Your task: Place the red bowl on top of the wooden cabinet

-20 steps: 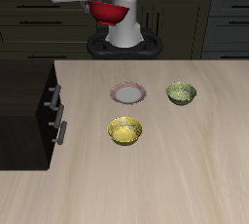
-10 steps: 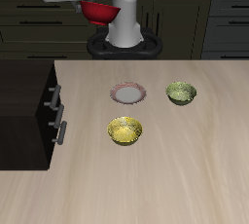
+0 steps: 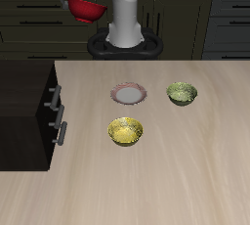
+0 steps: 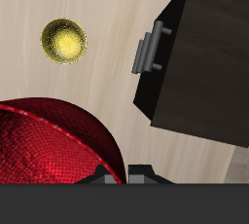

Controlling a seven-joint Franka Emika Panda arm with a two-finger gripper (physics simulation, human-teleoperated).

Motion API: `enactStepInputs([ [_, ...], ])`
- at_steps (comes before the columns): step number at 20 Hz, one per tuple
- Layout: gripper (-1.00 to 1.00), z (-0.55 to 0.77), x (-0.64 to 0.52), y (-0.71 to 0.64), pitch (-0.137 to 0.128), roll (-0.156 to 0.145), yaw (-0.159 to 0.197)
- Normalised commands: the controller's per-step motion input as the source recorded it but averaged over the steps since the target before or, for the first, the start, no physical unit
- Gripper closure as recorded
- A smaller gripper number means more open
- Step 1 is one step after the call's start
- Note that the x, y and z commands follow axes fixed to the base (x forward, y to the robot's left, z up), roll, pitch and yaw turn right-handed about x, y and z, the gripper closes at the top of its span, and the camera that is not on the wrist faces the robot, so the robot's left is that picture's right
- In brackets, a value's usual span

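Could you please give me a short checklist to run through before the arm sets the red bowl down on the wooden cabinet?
1. Bowl in the grasp: ok. The red bowl hangs lifted under the gripper, well off the table.
2. Bowl over the cabinet: not ok. In the wrist view the wooden cabinet lies off to one side, not beneath the bowl.
3. Cabinet top free: ok for the part shown; nothing rests on it.
4. Drawers shut: ok. All three fronts sit flush.
5. Travel path: ok. The yellow bowl, olive-green bowl and plate stay low on the table.
6. Grip firmness: cannot tell.
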Motion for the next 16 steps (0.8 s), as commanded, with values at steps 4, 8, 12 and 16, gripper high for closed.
enactStepInputs([
  [4,1.0,-0.01,-0.02,0.02,0.0,0.0,0.0],
  [8,1.0,0.0,-0.02,-0.05,0.0,0.0,0.0],
  [12,1.0,0.0,0.04,-0.11,0.0,0.0,0.0],
  [16,1.0,0.01,0.07,-0.1,0.0,0.0,0.0],
])
